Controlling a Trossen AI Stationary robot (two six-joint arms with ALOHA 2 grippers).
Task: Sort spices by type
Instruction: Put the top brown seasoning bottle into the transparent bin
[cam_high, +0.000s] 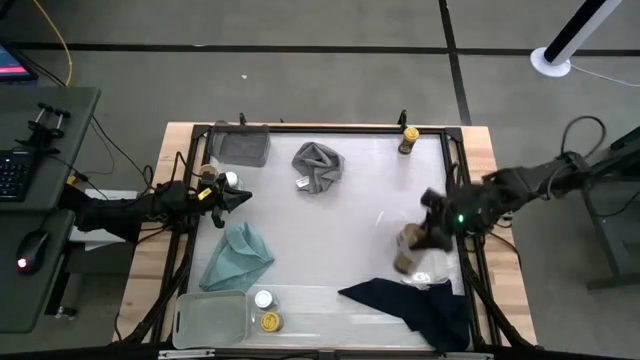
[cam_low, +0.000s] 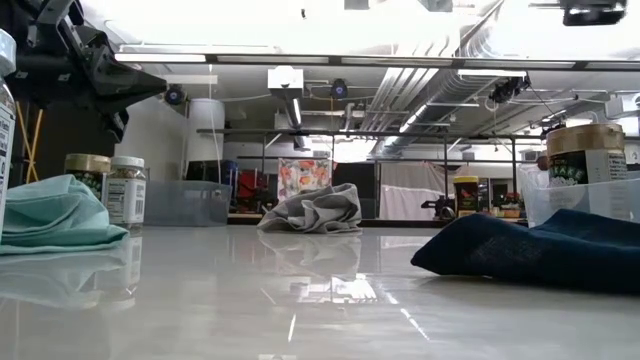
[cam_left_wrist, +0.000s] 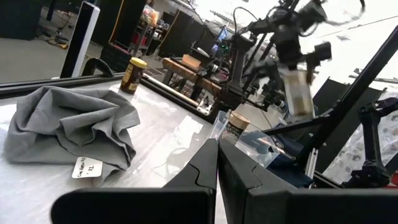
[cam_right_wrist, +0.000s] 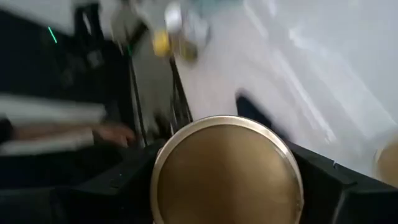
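My right gripper is shut on a spice jar with a tan-brown top, held in the air over the table's right side; the jar also shows in the left wrist view. Another tan-topped jar stands in a clear tray at the right. My left gripper is shut and empty at the left, beside two jars standing on the table. A yellow-capped jar stands at the far edge. A white-capped jar and a yellow-capped jar stand just right of the near tray. My right gripper pinches the jar between its two fingers, one on each side of the body just under the tan top. The fingers come from above, pointing down at a slant. The jar hangs below the gripper, tilted, lifted clear of the table.
A grey cloth lies at the far middle, a teal cloth at the left and a navy cloth at the near right. A grey tray stands at the far left and a clear tray at the near left.
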